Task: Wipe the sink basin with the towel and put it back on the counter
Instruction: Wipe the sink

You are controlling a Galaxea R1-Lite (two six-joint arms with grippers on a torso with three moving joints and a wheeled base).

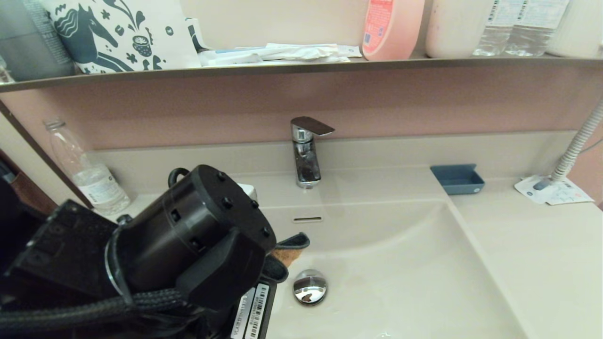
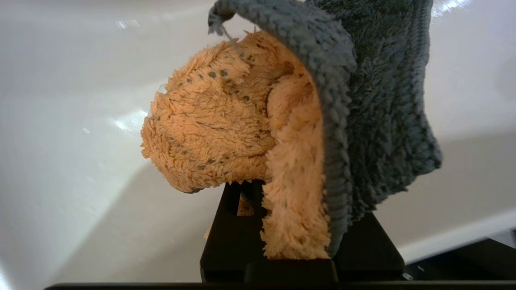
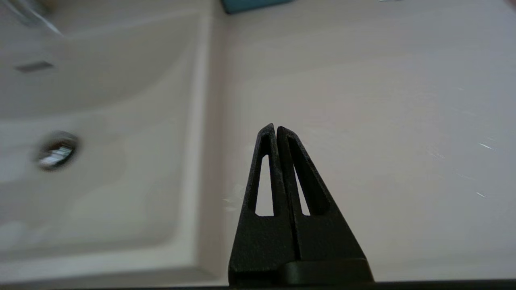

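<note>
**A:** What worried you most at that point?

**B:** The towel (image 2: 258, 133) itself. It was bunched into a lump, the orange pile folded inward and the dark grey edging draped over one side. The left gripper (image 2: 298, 225) was clamped on only its lower part, so most of the cloth ballooned loose beyond the fingertips. I judged that a firm drag against the sink basin (image 1: 400, 263) could tug it free, or that the wad would roll and wipe with a small patch only.

**A:** Where was it, exactly?

**B:** Inside the basin's left part, just beside the round chrome drain stopper (image 1: 309, 286). From the head view only a scrap of orange and grey peeked out past the arm's wrist. Whether the cloth was pressed on the basin floor, I couldn't tell.

**A:** Anything else that might have gone wrong?

**B:** The wrist hid much of that corner from above, so a slip would have been hard to notice. The faucet (image 1: 306, 150) stood behind, and the plastic bottle (image 1: 89, 174) on the ledge to the left; a wide sweep might have bumped either.

**A:** And the other arm?

**B:** The right gripper (image 3: 276, 129) hovered over the counter (image 3: 383, 121), right of the basin's edge, its fingers pressed together and holding nothing. The blue dish (image 1: 457, 179) sat well apart.
</note>
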